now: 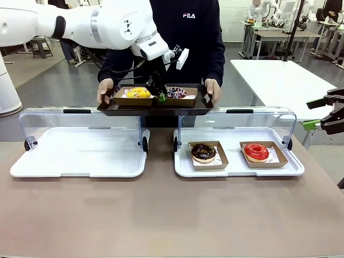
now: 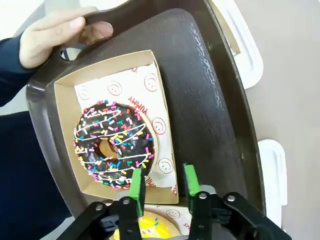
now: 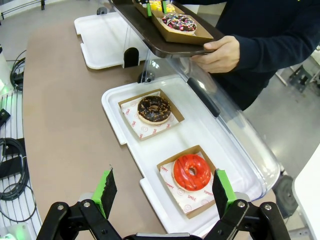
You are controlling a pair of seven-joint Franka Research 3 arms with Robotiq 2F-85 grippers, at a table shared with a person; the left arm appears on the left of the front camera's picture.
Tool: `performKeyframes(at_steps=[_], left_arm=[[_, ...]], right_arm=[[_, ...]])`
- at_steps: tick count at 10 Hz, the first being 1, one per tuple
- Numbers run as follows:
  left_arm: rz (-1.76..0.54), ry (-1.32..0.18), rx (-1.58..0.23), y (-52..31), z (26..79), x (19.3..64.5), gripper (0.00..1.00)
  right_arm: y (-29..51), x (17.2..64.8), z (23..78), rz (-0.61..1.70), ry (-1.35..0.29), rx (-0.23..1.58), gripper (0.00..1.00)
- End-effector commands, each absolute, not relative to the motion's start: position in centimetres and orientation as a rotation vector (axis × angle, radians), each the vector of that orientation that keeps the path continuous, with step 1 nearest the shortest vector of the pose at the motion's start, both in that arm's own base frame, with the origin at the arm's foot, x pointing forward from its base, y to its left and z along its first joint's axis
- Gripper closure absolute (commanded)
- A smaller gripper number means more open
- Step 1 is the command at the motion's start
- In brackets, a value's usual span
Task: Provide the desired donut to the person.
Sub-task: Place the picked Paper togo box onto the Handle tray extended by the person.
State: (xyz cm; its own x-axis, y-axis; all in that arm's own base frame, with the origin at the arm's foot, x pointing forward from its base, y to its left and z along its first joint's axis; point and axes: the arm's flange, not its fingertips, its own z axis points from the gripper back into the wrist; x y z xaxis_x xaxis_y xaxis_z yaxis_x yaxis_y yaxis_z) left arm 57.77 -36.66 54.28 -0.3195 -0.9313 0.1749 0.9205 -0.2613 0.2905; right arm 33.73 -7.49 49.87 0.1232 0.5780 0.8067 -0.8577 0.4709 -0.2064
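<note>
The chocolate donut (image 2: 114,145) with rainbow sprinkles sits in its cardboard tray (image 2: 64,125) on the dark tray (image 2: 200,90) the person (image 1: 188,32) holds. The left hand (image 2: 162,182) hangs narrowly parted, seemingly astride the cardboard rim. The right hand (image 3: 162,192) gapes wide over the bench (image 3: 65,125).

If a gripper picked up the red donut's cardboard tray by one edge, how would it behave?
The cardboard tray looks thin with low walls, so it would probably flex under a one-edge pinch. The red donut sits loose on paper, so it might slide if tilted. Its glossy icing likely smears easily.
</note>
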Motion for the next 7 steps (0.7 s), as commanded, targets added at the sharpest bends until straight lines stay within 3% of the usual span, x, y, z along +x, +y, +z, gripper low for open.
performKeyframes(at_steps=[1,7], left_arm=[[-1.848,-0.342,-0.058,-36.2,55.2,57.8,0.00],[-1.855,-0.263,-0.178,-35.1,57.8,56.8,0.00]], right_arm=[[-7.5,34.1,49.5,1.088,-0.998,0.353,0.00],[-7.5,34.1,49.5,1.088,-0.998,0.353,0.00]])
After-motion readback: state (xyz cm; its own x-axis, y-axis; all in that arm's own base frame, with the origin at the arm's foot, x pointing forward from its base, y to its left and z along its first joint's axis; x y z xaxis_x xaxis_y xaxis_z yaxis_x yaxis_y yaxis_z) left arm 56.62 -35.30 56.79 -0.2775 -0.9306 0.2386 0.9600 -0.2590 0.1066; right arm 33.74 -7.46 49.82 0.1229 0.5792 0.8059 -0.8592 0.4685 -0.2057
